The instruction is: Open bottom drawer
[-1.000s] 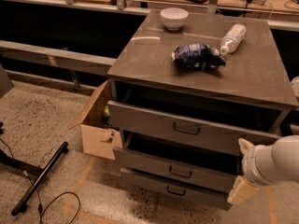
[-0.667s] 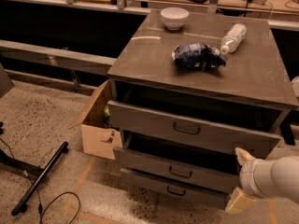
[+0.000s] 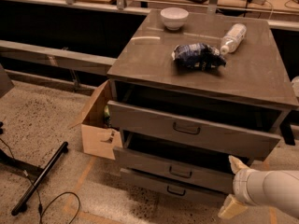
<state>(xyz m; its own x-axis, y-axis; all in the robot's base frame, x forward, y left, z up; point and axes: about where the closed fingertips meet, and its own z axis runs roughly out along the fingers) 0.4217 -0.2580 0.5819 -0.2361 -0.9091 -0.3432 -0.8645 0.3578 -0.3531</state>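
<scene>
The gripper [image 3: 235, 185] is hanging in the lower right of the frame, at the end of a white arm coming in from the right edge. Its two pale fingers [image 3: 237, 164] are standing spread apart, one above the other, with nothing between them. It is sitting just off the right end of the lower drawers; whether it is touching them I cannot tell.

The bottom drawer [image 3: 149, 182] is lying lowest in the grey cabinet [image 3: 154, 55], low in the middle of the frame. Its shallow front is carrying a small dark handle [image 3: 176, 191] (the same kind as the one above it). The front is standing a little out from the cabinet, beneath the middle drawer [image 3: 145, 158] and the taller top drawer [image 3: 140, 120], both of which are jutting out too.

On the cabinet top a white bowl [image 3: 174, 17], a dark blue bag [image 3: 198, 56] and a bottle [image 3: 232, 37] on its side are resting. An open cardboard box [image 3: 96, 141] is sitting against the cabinet's left side.
</scene>
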